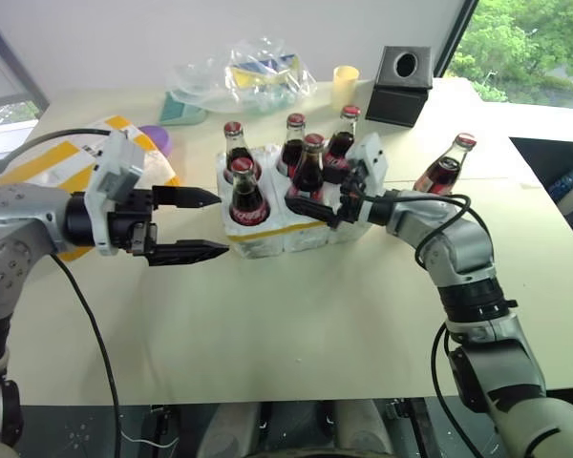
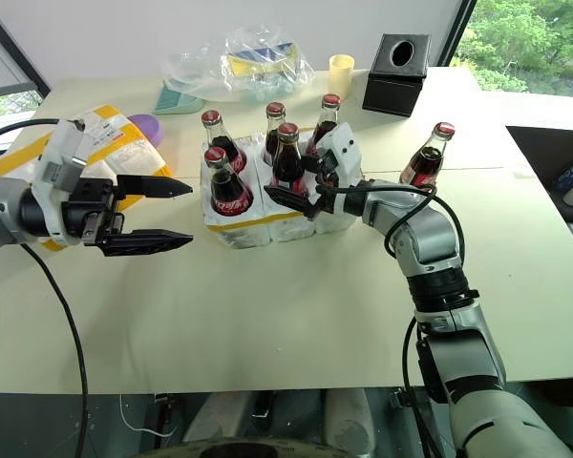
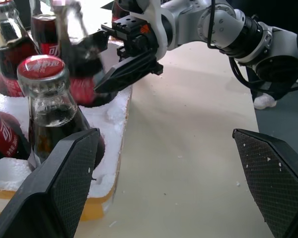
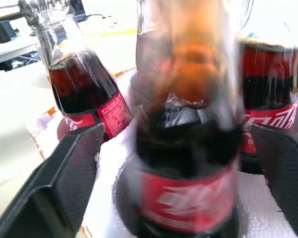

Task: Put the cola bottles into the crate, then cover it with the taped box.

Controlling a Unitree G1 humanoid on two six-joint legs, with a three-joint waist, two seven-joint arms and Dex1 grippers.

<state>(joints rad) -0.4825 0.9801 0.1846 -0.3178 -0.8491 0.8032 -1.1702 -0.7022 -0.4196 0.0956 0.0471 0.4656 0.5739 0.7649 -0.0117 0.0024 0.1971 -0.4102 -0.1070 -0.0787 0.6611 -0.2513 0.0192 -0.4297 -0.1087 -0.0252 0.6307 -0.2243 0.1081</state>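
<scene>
The right end effector [image 2: 306, 191] reaches level, fingers spread around a cola bottle [image 2: 287, 157] standing in the crate [image 2: 244, 229]. The left end effector [image 2: 167, 215] hovers wide beside the crate. One bottle [image 2: 428, 157] stands apart on the surface [image 2: 296, 305].

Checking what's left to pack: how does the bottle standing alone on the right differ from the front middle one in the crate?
The lone bottle stands on the bare table, outside the crate; the front middle bottle sits in a well. The right tool, open, brackets the latter; nothing is near the former. Both are upright, capped, full.

Both grippers, left [image 1: 202, 225] and right [image 1: 317, 195], hold jaws apart.
</scene>
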